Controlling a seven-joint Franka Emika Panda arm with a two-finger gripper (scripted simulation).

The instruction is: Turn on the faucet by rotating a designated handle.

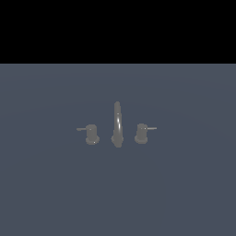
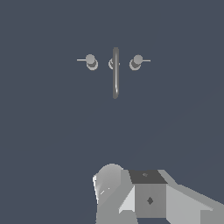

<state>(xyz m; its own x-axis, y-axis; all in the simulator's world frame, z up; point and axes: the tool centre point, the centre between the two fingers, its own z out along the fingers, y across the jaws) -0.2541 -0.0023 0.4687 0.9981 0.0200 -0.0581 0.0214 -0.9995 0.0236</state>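
The faucet [image 1: 117,124] looked like dull grey metal with a brushed, mostly matt finish. Its tall arched spout [image 1: 118,120] carried one narrow bright streak along its curve, the only glossy hint on it. The handle [image 1: 142,132] was the same flat grey metal, smooth, with a thin paler lever rod. Its twin knob [image 1: 92,134] matched it. The bench [image 1: 184,184] was a smooth, matt slate-blue surface without grain or texture. In the wrist view, the robot's body [image 2: 148,197] showed smooth pale grey panels, faintly shiny.

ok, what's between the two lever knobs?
The spout stands between the handle and its twin knob; both views show it.
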